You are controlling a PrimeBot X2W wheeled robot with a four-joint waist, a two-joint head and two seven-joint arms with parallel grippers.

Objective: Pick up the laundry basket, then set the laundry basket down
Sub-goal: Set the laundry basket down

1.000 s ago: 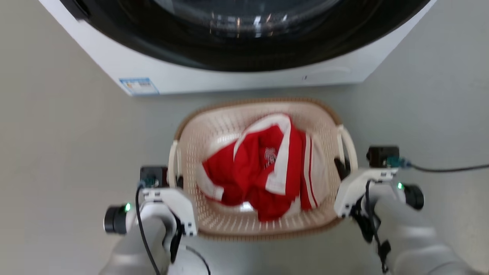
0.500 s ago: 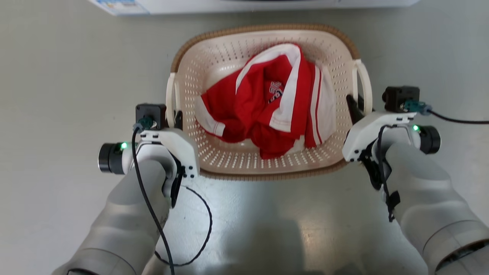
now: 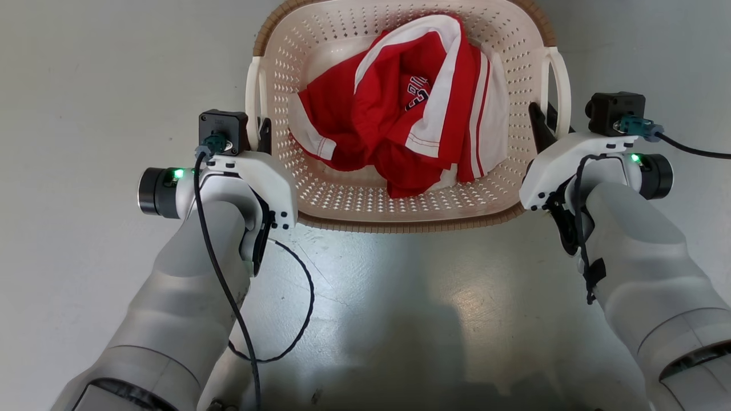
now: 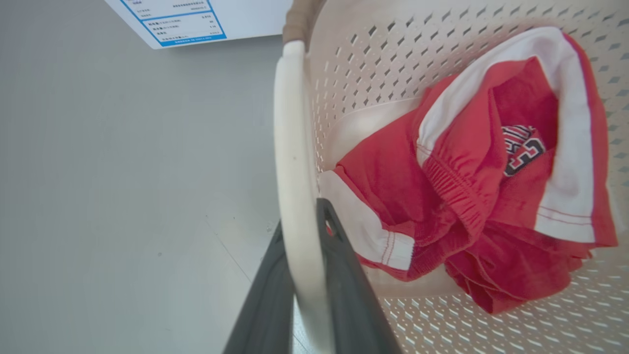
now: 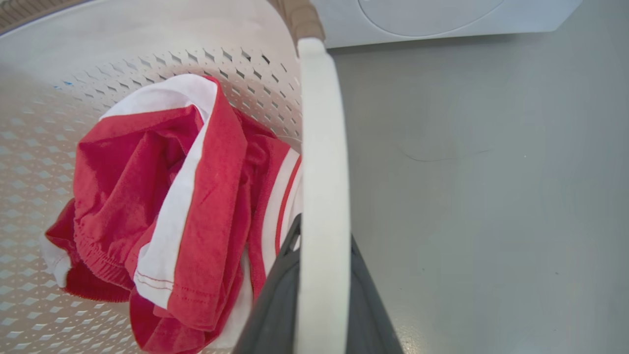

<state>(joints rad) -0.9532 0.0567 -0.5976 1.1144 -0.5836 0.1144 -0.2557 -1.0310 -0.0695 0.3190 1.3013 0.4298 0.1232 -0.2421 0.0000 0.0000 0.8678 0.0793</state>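
Observation:
The laundry basket is cream with perforated walls and a brown rim, and it sits between my two arms at the top of the head view. A red and white garment lies crumpled inside it. My left gripper is shut on the white left handle, with one dark finger on each side of the loop. My right gripper is shut the same way on the right handle. Whether the basket touches the floor I cannot tell.
The white washer stands just beyond the basket; its blue-edged label shows at the top of the left wrist view. Smooth grey floor lies on both sides. A black cable loops below my left forearm.
The head camera has tilted down, so the washer has left its view and the basket sits higher in the picture. Both grippers stay shut on the handles.

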